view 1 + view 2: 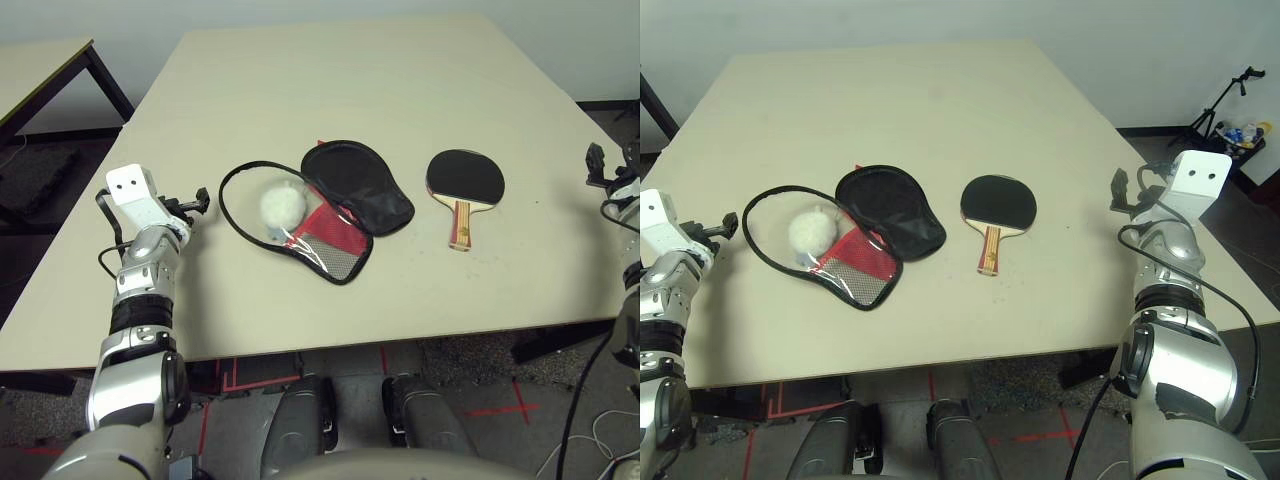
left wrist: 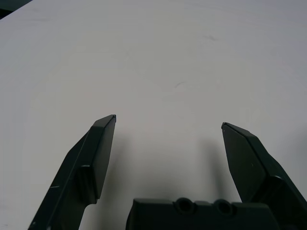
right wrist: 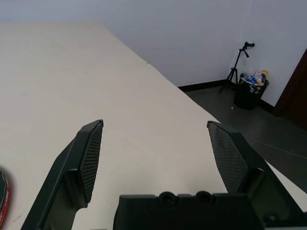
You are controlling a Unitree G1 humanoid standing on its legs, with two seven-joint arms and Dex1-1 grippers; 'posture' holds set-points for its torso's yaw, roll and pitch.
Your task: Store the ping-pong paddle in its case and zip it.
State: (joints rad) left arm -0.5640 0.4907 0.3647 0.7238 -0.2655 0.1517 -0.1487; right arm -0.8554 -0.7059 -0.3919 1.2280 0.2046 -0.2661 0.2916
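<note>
Your left gripper (image 2: 169, 120) has its two fingers spread wide with nothing between them, above the bare tabletop (image 2: 168, 72). Your right gripper (image 3: 155, 121) is spread wide too, empty, over the table's right side. From your left hand inward, you have the case (image 1: 345, 250) lying open near it: one black-rimmed half carries a clear window, a red panel and grey mesh, and the plain black half sits against it, slightly farther from you. A white fluffy ball (image 1: 283, 207) lies within the rimmed half's outline; you cannot tell whether it is on or under the clear window. The ping-pong paddle (image 1: 998, 205) lies flat between the case and your right hand, apart from both, its black blade away from you and its striped handle pointing toward you. At the edge of your right wrist view you get a dark, red-edged curve (image 3: 3, 194). That view also gives you a black tripod (image 3: 235, 72) and a filled bin (image 3: 247, 98) on the floor beyond the table, while the left eye view gives you a second table (image 1: 40, 75) off to the left.
</note>
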